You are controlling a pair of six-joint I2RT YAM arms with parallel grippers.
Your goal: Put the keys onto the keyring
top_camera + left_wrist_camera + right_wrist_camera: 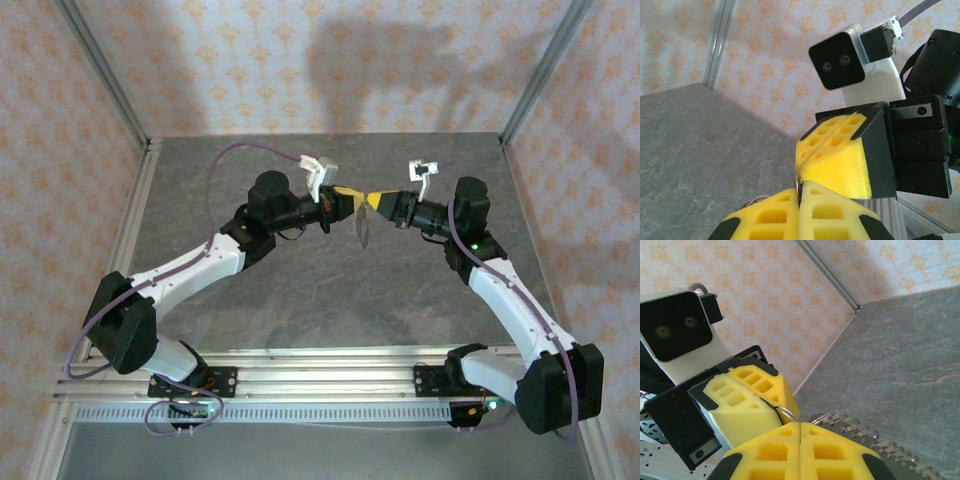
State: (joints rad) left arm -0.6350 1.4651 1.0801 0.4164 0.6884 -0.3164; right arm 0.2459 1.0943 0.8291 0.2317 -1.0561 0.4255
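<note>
Above the middle of the table my left gripper (347, 198) and right gripper (380, 201) meet tip to tip, both shut. The keyring (363, 230) hangs below them as a thin grey piece. In the right wrist view a wire loop (787, 413) comes out between the left gripper's yellow fingers (740, 405) and reaches my right gripper (800, 426). The keyring's row of small rings (875, 435) trails off to the right from there. In the left wrist view a sliver of metal (800, 182) sits pinched in my left gripper (800, 192). The keys are hidden.
The grey stone-patterned table (300, 300) lies well below both grippers. Patterned walls with metal corner posts (105, 75) close in the back and sides. A slotted rail (320, 385) runs along the near edge by the arm bases.
</note>
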